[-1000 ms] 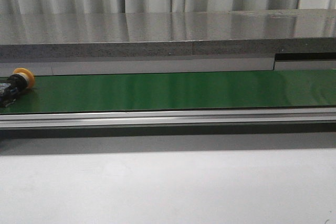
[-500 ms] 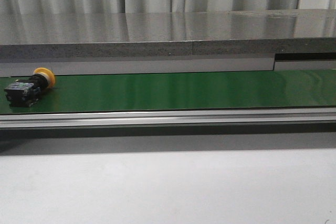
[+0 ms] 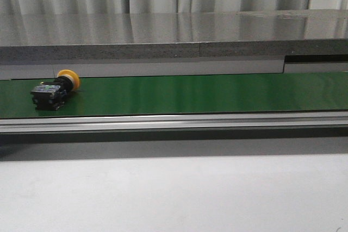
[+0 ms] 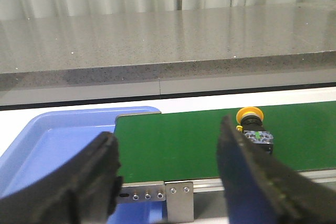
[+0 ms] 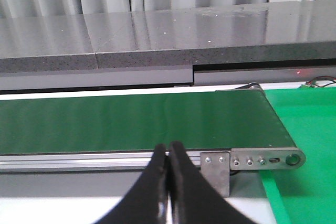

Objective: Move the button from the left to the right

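Note:
The button (image 3: 56, 89) lies on its side on the green conveyor belt (image 3: 206, 93) near its left end, yellow-orange head toward the back, black body toward the front. It also shows in the left wrist view (image 4: 254, 131), partly behind one finger. My left gripper (image 4: 168, 174) is open and empty, in front of the belt's left end, the button off to one side of it. My right gripper (image 5: 169, 163) is shut and empty, in front of the belt's right end. Neither gripper shows in the front view.
A blue tray (image 4: 58, 145) sits past the belt's left end. A green surface (image 5: 307, 129) lies past the belt's right end. An aluminium rail (image 3: 174, 120) runs along the belt's front. A grey stone counter (image 3: 174, 36) stands behind the belt.
The button has travelled to the right along the belt, from the left edge of the front view to well inside it.

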Tool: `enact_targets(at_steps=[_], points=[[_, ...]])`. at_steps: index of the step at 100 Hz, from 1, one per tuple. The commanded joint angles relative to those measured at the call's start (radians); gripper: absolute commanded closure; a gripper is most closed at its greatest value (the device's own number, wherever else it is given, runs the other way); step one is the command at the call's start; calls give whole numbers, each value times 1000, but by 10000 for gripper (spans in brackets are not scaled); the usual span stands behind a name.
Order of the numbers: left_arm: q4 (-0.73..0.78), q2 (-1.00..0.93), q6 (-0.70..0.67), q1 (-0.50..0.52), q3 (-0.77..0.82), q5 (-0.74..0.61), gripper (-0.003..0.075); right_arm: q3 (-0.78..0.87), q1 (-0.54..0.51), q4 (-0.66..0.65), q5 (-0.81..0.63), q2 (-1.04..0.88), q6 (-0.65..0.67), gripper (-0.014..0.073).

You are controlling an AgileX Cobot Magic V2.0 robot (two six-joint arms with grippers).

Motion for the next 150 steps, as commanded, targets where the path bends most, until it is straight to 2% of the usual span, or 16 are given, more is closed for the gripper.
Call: enact_targets(at_steps=[1, 9, 10, 12, 70, 98, 132, 150], points=[[-13, 7, -3, -5, -27, -86, 535, -17, 0, -7, -86, -18, 0, 662], [-13, 7, -3, -5, -27, -86, 687, -17, 0, -7, -86, -18, 0, 662], [-13, 7, -3, -5, -27, -86, 726, -17, 0, -7, -86, -18, 0, 662], [-13, 7, -3, -5, -27, -86, 742, -17, 0, -7, -86, -18, 0, 662], [-13, 7, -3, -5, -27, -86, 741, -50, 0, -32, -123, -17, 0, 662], [-13, 7, -3, -5, -27, -86, 741, -266, 0, -33, 86, 94, 0, 662], [-13, 7, -3, -5, -27, -86, 741, -599, 0, -34, 399, 449, 0, 662], [-13, 7, -3, -5, -27, -86, 741, -726, 0, -29, 501, 634, 0, 662]])
